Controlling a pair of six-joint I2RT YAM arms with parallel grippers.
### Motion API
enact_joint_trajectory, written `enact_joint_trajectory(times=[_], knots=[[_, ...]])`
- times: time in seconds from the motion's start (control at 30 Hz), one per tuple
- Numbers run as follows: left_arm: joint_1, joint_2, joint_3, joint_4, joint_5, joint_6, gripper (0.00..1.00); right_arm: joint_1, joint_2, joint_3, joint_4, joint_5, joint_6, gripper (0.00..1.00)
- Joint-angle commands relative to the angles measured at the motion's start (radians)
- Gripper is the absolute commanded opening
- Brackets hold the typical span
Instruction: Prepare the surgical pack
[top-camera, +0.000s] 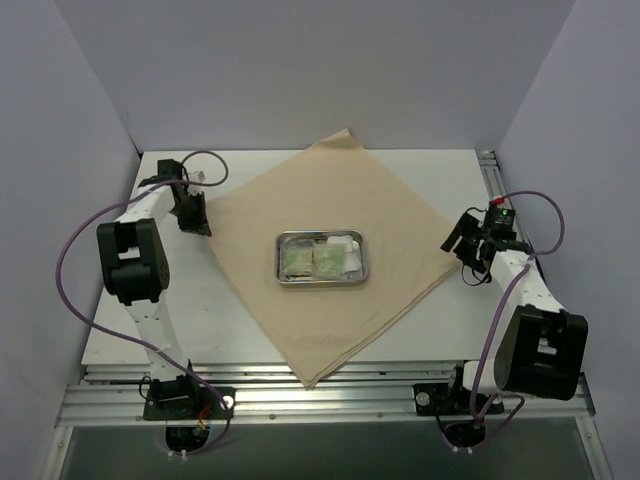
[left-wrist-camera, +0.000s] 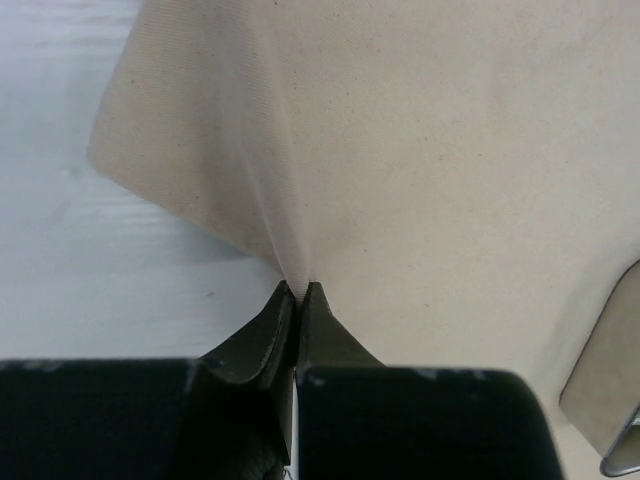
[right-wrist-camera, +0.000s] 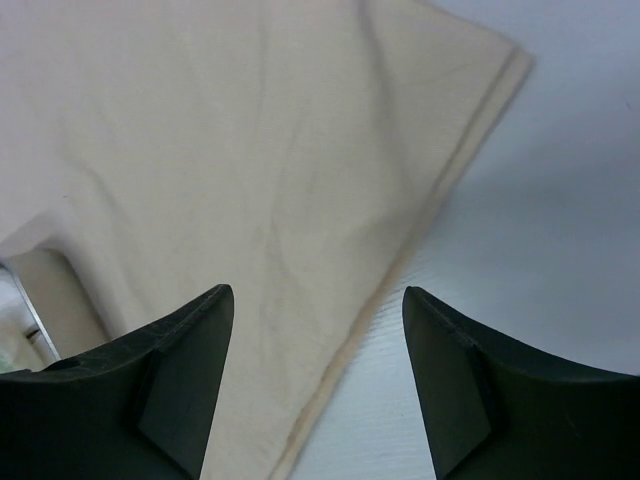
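A large tan cloth sheet (top-camera: 330, 215) lies spread as a diamond on the white table. A shiny steel tray (top-camera: 285, 276) sits at its middle with green packets (top-camera: 312, 262) and white gauze (top-camera: 343, 245) in it. My left gripper (top-camera: 197, 215) is shut on the sheet's left corner; in the left wrist view the gripper (left-wrist-camera: 298, 290) pinches a raised fold of the cloth (left-wrist-camera: 420, 150). My right gripper (top-camera: 465, 243) is open at the sheet's right corner; in the right wrist view the gripper (right-wrist-camera: 318, 300) straddles the cloth's hem (right-wrist-camera: 400, 260). Scissors and tweezers are not visible.
The table's right edge has a metal rail (top-camera: 490, 175). Purple cables (top-camera: 75, 250) loop beside both arms. Grey walls (top-camera: 300, 70) close in the back and sides. The tray's rim shows at the edge of the left wrist view (left-wrist-camera: 620, 440).
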Motion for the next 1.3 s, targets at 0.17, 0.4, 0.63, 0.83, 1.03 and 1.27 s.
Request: enact_joint_trajectory(times=[0.17,0.4,0.63,0.83,1.03,1.27], knots=[[0.105,-0.162,-0.128,0.047,0.004,0.081,0.02,0.087,0.119,0.062,0.08,-0.092,-0.036,0.57],[0.105,-0.176,-0.148,0.034,0.013,0.093,0.02,0.446,0.275,0.223,0.183,-0.198,-0.039,0.52],[0.107,-0.191,-0.161,0.035,-0.01,0.11,0.02,0.537,0.45,0.335,0.199,-0.204,-0.015,0.42],[0.107,-0.185,-0.173,0.038,-0.017,0.121,0.05,0.593,0.518,0.364,0.18,-0.132,-0.021,0.35],[0.107,-0.186,-0.177,0.044,-0.025,0.123,0.06,0.599,0.503,0.32,0.209,-0.063,0.016,0.17],[0.107,-0.196,-0.173,0.047,-0.031,0.124,0.06,0.599,0.437,0.274,0.222,-0.02,0.05,0.05]])
